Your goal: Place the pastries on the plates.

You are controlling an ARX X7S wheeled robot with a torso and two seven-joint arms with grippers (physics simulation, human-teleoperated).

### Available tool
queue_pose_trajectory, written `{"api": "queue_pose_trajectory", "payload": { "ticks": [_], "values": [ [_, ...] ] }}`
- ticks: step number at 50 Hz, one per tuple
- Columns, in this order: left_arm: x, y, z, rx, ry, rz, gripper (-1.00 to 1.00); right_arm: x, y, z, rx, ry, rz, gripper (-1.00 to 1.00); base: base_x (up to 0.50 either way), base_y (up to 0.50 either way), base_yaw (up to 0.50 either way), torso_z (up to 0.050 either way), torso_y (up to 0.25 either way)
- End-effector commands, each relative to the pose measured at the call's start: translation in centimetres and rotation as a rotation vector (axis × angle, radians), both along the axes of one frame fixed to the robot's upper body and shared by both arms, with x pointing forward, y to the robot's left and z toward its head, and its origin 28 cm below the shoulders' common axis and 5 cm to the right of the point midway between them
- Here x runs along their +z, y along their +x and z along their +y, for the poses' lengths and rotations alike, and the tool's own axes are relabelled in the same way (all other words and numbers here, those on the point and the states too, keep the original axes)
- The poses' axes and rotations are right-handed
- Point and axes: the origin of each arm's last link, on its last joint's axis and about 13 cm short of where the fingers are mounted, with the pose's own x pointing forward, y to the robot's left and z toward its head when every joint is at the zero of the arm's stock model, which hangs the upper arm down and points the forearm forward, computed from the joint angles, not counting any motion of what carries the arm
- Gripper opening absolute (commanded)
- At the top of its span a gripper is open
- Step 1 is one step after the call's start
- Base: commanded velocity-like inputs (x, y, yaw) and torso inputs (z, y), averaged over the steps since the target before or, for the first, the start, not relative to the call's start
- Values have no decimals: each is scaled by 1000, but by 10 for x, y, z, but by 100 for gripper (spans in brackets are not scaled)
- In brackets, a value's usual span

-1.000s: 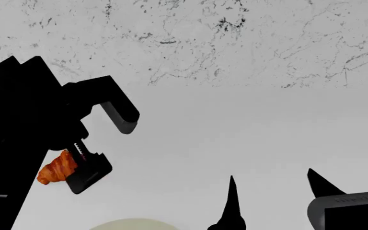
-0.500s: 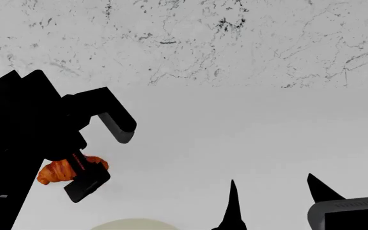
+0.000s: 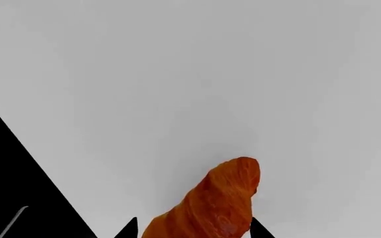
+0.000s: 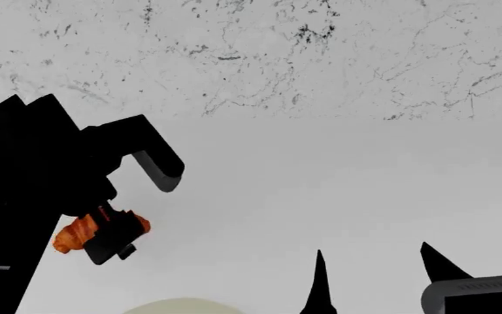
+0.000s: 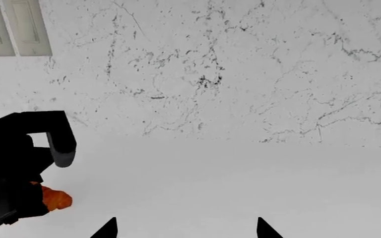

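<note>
My left gripper (image 4: 112,237) is shut on the golden-orange ridged croissant (image 4: 66,237) and holds it above the white table, up and to the left of the cream plate (image 4: 177,306). In the left wrist view the croissant (image 3: 210,203) sticks out between the two black fingertips of the left gripper (image 3: 195,229), and its soft shadow lies on the table. My right gripper (image 4: 378,281) is open and empty at the lower right; its tips stand wide apart in the right wrist view (image 5: 185,229), which also shows the croissant (image 5: 57,199). The donut and the grey plate are out of view.
A marbled white wall (image 4: 321,59) rises behind the white table (image 4: 338,190). A pale panelled door or cabinet (image 5: 15,27) shows at the far corner of the right wrist view. Only the cream plate's top rim shows at the head view's lower edge.
The left gripper has turned with the croissant, so the pastry now shows on both sides of the fingers. The right gripper has sunk a little in the head view.
</note>
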Motion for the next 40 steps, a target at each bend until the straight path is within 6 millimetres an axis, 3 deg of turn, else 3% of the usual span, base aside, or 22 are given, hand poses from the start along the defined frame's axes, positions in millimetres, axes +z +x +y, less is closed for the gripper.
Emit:
{"api": "queue_pose_trajectory", "payload": {
  "ticks": [1, 5, 8, 12, 17, 18, 25, 40],
  "values": [
    [19, 1, -10, -17, -128, -84, -100, 2, -2, 0, -3, -1, -7, 100, 0, 0, 0, 0, 0],
    [52, -8, -10, -25, -247, -189, -100, 5, -1, 1, -3, -1, -18, 100, 3, 0, 0, 0, 0],
    [65, -19, -10, -13, -303, -286, -100, 7, -1, 0, -8, -5, -26, 100, 0, 0, 0, 0, 0],
    [80, -50, -11, -17, -401, -413, -100, 12, 1, 0, -11, -7, -50, 100, 0, 0, 0, 0, 0],
    [83, -85, -10, 5, -569, -502, -100, 18, 3, -1, -18, -28, -88, 100, 0, 0, 0, 0, 0],
    [84, -102, -10, 8, -617, -544, -100, 19, 5, -3, -30, -25, -97, 100, 0, 0, 0, 0, 0],
    [78, -135, 2, 98, -758, -711, -100, 25, 9, -5, -38, -20, -137, 100, 0, 0, 0, 0, 0],
    [35, -214, 19, 223, -897, -893, -100, 26, 7, -8, -78, 10, -195, 100, 0, 0, 0, 0, 0]
  ]
}}
